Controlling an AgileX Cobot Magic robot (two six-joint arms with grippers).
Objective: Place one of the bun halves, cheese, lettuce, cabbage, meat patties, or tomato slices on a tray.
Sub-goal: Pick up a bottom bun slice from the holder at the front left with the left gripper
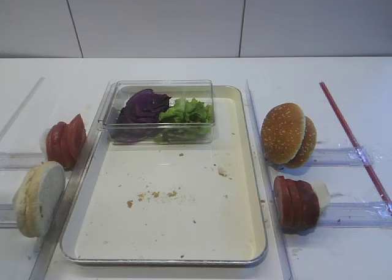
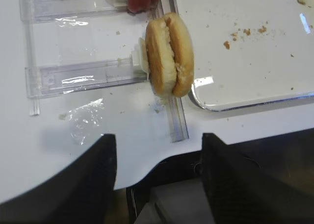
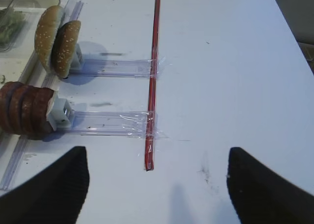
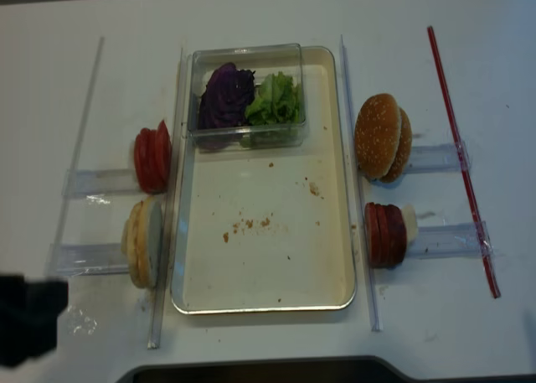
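White table — crumbed tray, bun halves beside

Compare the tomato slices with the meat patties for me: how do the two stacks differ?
The tomato slices are bright red with paler edges; the meat patties are a darker red-brown. The tomato slices stand left of the tray, the meat patties right of it. The tomato stack sits toward the tray's far half, the patty stack nearer its front. Both are round slices standing on edge at the end of a clear plastic holder, outside the tray.

Bright, even overhead light; soft shadows, glare on the tray rim, slightly blurred wrist views.
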